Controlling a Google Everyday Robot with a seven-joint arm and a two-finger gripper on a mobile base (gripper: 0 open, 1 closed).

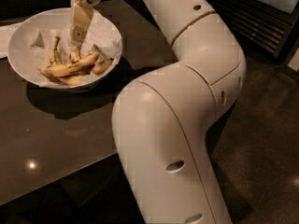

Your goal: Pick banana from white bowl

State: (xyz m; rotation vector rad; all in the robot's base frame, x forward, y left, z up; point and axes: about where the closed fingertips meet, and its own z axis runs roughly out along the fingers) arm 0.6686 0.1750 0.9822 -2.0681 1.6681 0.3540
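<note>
The white bowl (pixel 21 41) stands on the dark table at the upper left, lined with crumpled white paper. Several brown-spotted yellow bananas (pixel 70 68) lie in its lower half, one stalk pointing up. My gripper (pixel 77 38) hangs down into the bowl from above. Its tip is just over the upper ends of the bananas, near the bowl's middle. I see no banana lifted off the pile.
The dark glossy table (pixel 56 134) runs to a front edge at lower left. A white sheet (pixel 3 36) lies at the far left edge. My large white arm (pixel 177 125) fills the middle and right. A dark cabinet (pixel 266 17) stands at upper right.
</note>
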